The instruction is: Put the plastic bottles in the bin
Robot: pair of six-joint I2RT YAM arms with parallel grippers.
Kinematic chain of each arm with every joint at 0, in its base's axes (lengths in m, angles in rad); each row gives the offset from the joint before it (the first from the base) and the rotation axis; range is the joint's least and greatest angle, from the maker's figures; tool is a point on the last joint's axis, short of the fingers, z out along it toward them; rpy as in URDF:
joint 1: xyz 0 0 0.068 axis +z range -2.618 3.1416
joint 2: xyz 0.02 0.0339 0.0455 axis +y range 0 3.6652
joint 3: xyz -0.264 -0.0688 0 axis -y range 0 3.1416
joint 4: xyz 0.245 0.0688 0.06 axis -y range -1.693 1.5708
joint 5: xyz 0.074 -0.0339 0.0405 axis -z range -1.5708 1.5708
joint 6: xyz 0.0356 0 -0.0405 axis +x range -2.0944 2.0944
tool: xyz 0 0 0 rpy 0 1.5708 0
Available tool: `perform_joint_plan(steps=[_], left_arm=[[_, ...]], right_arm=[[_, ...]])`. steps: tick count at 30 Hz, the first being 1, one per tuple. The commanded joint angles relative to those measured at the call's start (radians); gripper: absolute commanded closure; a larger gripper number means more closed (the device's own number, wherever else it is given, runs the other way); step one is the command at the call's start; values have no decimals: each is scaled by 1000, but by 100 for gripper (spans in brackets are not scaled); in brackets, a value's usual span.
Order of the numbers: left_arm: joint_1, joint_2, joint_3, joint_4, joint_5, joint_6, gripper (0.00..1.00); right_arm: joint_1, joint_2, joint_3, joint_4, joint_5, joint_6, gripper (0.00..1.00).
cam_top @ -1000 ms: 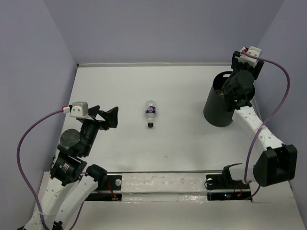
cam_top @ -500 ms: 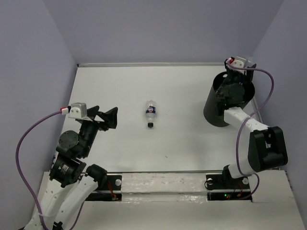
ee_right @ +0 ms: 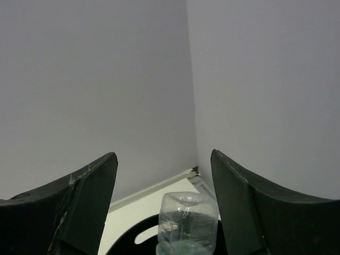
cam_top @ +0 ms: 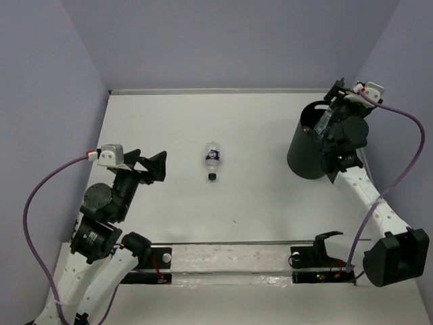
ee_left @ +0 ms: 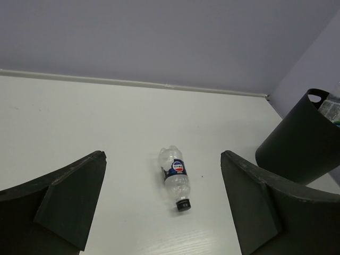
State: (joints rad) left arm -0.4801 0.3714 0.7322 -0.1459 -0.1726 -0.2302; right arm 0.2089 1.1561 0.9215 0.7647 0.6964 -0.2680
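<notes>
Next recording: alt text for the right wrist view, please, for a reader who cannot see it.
A clear plastic bottle sits between the right tool's parted dark fingers, a gap showing on its left, with the black bin's rim and handle slot just below it. Behind, two lilac walls meet in a corner.

No legible text on the bottle (ee_left: 176, 179)

Left gripper (ee_left: 162, 156), fingers (ee_left: 69, 196) spread wide, frames a clear bottle (ee_left: 175, 178) with a blue label lying on the white table (ee_left: 79, 117), dark cap nearest. A black bin (ee_left: 297, 143) with a handle slot stands at right.
</notes>
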Motion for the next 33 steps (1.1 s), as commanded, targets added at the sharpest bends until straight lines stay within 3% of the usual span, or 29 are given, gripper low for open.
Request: perform_joint_plan(steps=[1,2,6,7,10,12,15,17,18,31,33], left_arm=[[9,17,-7,54,4,2,1],[9,20,-7,52,4,0,1],[11,31,-5,54,2,0,1],[12,32,-5,52,1,2,1],[17,35,-5,52,-8,2,1],[18,37,-5,51,-16,2,1],[23,35,-4,48,-30,2,1],[24,34,-5,49,-31,2,1],[24,35,-5,49,-30,2,1],[31,37,-5,49,2,0,1],[32,32,-5,49,5,2,1]], right_arm=[[-6,-71,95,-350,-164,270,28],[-6,-81,124,-458,-266,327,30],[73,-82,180,-654,-543,489,55],[113,-73,188,-683,-570,500,68],[332,3,212,-758,-545,480,73],[412,104,237,-829,-526,502,68],[486,216,286,-887,-512,549,29],[497,335,341,-922,-508,596,11],[497,415,368,-938,-530,614,6],[506,948,761,-1054,-592,720,3],[506,999,781,-1059,-572,734,8]])
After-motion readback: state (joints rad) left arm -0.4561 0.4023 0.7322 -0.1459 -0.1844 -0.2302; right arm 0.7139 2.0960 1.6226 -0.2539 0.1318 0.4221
